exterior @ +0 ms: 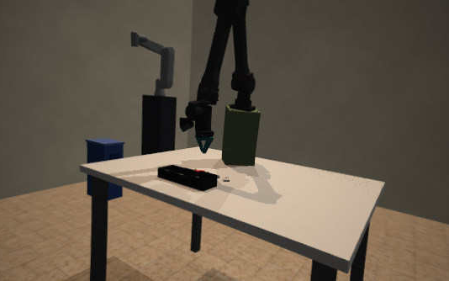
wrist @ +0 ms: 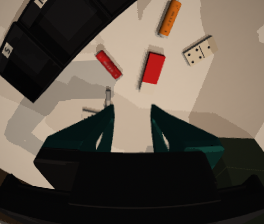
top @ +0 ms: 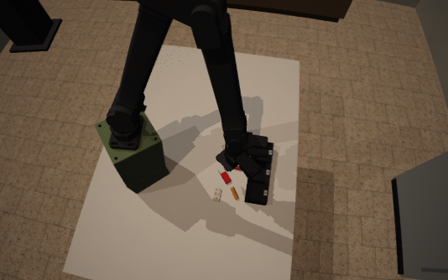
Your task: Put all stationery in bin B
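Observation:
My gripper [exterior: 204, 145] [wrist: 132, 109] has teal fingers. It is open and empty, and it hangs above the table beside the row of black bins [top: 257, 189] [exterior: 186, 176] [wrist: 63, 19]. One of the bins' white labels reads S. On the table ahead of the fingers lie a red block [top: 226, 178] [wrist: 153, 68], a thin red stick [wrist: 108, 64], an orange stick [top: 234, 193] [wrist: 169, 18] and a white domino [top: 217, 194] [wrist: 199, 51]. A small grey thin thing [wrist: 107, 95] lies just ahead of the left fingertip. In the top view the wrist hides the fingers.
The arm's green base block [top: 137, 157] [exterior: 240, 136] stands on the white table [top: 177, 247] [exterior: 312, 202], left of the things. The bins lie close to the table's right edge in the top view. A blue box [exterior: 103, 156] stands on the floor beyond the table.

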Robot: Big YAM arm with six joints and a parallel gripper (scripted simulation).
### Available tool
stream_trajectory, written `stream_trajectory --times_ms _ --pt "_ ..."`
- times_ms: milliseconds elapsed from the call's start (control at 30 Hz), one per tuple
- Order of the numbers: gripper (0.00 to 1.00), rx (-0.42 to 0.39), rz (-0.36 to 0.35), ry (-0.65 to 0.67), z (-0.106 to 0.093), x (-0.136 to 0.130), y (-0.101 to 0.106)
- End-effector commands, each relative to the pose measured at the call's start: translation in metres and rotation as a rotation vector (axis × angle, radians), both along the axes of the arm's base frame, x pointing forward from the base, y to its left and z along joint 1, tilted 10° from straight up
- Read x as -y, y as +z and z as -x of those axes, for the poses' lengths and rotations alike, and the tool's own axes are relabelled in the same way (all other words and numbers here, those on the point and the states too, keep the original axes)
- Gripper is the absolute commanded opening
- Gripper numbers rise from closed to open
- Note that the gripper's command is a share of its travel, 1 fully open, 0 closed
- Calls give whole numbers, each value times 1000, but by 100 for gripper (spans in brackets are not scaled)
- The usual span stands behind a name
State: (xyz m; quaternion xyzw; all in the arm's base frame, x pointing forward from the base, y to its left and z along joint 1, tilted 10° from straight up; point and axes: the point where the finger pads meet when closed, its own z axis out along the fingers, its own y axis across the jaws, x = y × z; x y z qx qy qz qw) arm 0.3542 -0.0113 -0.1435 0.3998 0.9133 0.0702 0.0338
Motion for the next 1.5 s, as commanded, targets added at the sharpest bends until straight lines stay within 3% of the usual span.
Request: stream_trajectory --times_ms 0,67,167,233,333,400,500,667,1400,1467 --pt "36 1 -16 -157 16 13 -25" --pt "36 -2 -23 -216 26 18 -37" --pt "36 -2 -24 -234 27 19 -38" --pt "36 49 -22 -209 1 13 -24" --pt "36 50 -21 -209 -5 13 -22" --pt "36 8 -22 -217 6 14 -34" --pt "36 -1 -22 -234 17 19 -36" --pt "36 2 -22 -220 21 16 -36" --pt "36 12 -21 -211 16 16 -31" --pt "36 12 -22 -220 14 17 -44"
